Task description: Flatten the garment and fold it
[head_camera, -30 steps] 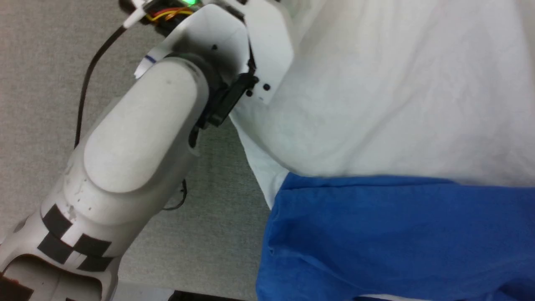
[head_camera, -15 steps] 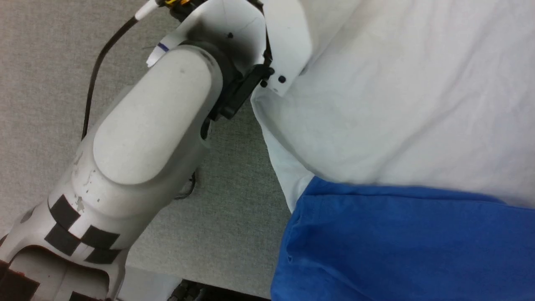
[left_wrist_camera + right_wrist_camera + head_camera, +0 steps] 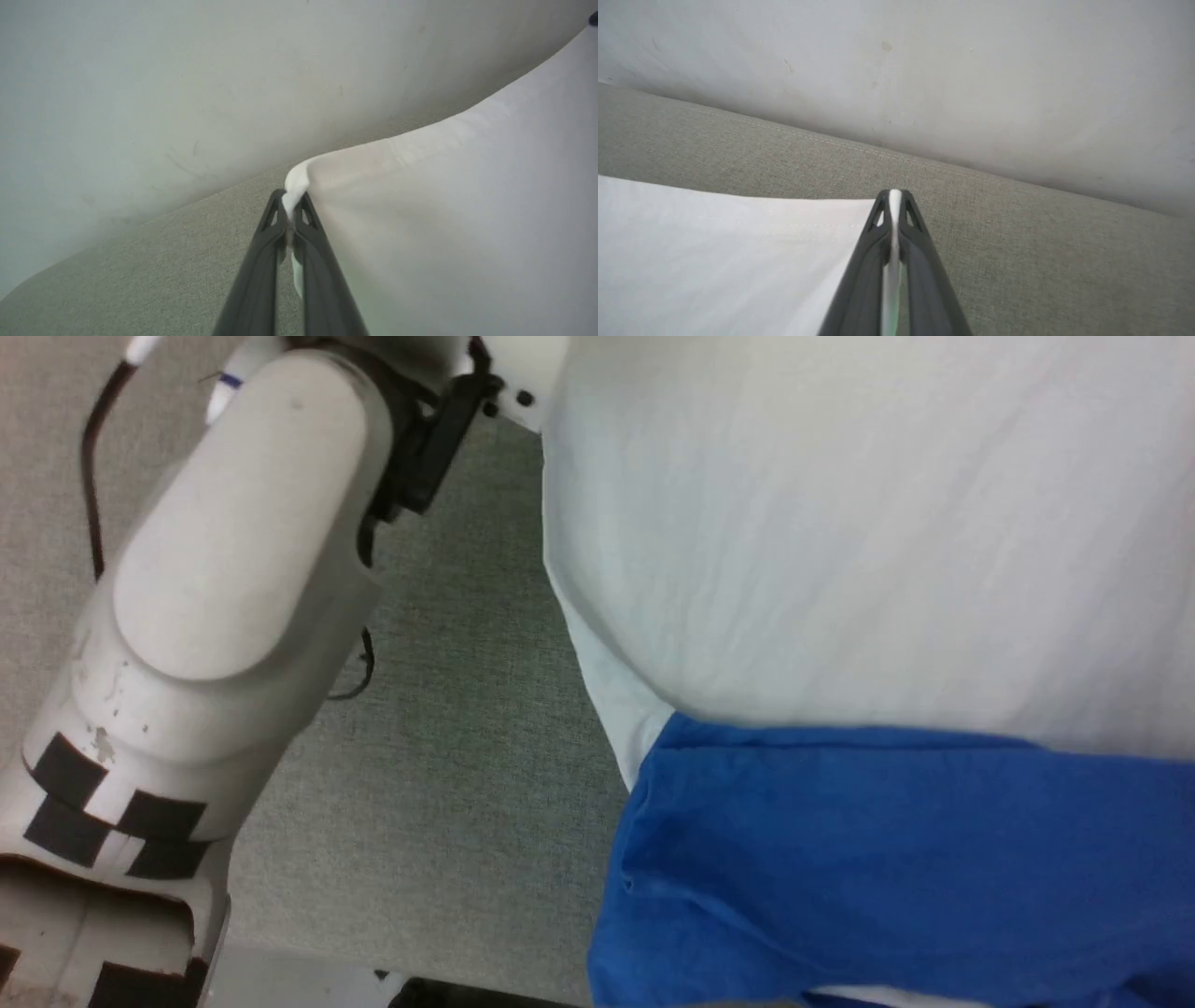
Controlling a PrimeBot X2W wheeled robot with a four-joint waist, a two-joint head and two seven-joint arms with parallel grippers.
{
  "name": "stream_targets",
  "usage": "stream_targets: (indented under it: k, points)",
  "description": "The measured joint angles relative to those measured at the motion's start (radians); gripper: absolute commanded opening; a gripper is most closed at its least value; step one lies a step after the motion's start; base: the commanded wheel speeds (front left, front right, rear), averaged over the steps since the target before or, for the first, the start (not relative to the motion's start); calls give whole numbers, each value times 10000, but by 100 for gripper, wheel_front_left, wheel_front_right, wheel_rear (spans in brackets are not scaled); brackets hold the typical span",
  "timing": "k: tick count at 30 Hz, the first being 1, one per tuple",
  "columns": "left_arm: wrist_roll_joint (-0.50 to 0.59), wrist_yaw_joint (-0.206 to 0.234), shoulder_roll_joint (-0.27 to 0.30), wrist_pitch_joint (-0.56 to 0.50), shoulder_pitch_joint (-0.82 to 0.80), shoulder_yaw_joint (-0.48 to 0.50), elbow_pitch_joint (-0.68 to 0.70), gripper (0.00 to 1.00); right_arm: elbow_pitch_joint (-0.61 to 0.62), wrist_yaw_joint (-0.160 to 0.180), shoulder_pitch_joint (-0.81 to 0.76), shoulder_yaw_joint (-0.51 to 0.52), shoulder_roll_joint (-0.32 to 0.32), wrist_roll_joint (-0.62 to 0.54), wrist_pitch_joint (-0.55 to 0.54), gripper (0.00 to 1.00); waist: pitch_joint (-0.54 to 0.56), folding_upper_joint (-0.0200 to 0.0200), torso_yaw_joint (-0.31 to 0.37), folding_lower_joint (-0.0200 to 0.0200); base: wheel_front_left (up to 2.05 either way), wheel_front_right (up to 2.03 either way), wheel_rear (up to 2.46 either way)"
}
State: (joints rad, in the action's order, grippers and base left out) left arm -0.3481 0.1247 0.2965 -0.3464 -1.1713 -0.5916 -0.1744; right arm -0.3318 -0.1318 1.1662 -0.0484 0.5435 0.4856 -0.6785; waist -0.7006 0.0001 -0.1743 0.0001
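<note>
Left gripper [image 3: 292, 199] and right gripper [image 3: 895, 198] each clench the white edge of the shirt [image 3: 840, 569], a pale forearm [image 3: 233, 523] covering grey cloth [image 3: 467, 756] at 10 o'clock.

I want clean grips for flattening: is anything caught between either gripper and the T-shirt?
Nothing visible is in the way. The left gripper is shut directly on a bunched white edge of the garment, and the right gripper is shut on its flat white hem corner, both above the grey fabric surface.
</note>
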Motion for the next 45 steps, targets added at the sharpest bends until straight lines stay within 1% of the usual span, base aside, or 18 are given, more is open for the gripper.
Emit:
stream_targets:
  k: [4,7,12,16,21,25,28,31,35,39,41,45]
  points:
    - [40,8,140,681,-38,176,-443,0,-309,2,2,48,-25,13,504,0,516,0,224,-1,0,0,0]
    - [38,-23,270,752,-37,171,-704,0,-387,2,-42,-59,-63,255,688,0,925,0,403,-1,0,0,0]
    - [-50,-286,619,757,153,109,-669,0,-180,2,-533,-374,-38,863,1104,0,1579,0,739,-1,0,0,0]
    - [-148,-370,966,878,988,10,-142,0,399,2,-1500,-575,209,1519,1434,0,2100,0,985,-2,0,0,0]
    - [-443,-330,1411,1114,2512,-31,1189,0,1411,2,-3182,-470,577,2428,1806,0,2760,0,1206,-2,0,0,0]
    - [-725,6,1808,1187,3956,-42,2510,0,2192,2,-4835,-90,731,2961,2031,0,3288,0,1317,-3,0,0,0]
    - [-752,337,2213,1189,5088,-100,3545,0,2794,2,-6128,184,708,3260,2207,0,3670,0,1378,-4,0,0,0]
    - [-736,744,2506,1216,6180,-173,4431,0,3317,2,-7246,573,545,3438,2422,0,4014,0,1443,-4,0,0,0]
    - [-731,1252,2738,1287,7508,-368,5302,0,4188,2,-8737,986,194,3657,2566,0,4395,0,1503,-4,0,0,0]
    - [-658,1509,3060,1352,8609,-640,5797,0,4999,2,-10149,1195,-186,3685,2564,0,4649,0,1581,-3,0,0,0]
    - [-667,1590,3080,1419,9047,-777,5866,0,5271,2,-10750,1187,-309,3678,2476,0,4694,0,1643,-3,0,0,0]
    - [-729,1576,3089,1616,9771,-1244,5609,0,5534,2,-11759,1051,-483,3678,2299,0,4726,0,1754,-2,0,0,0]
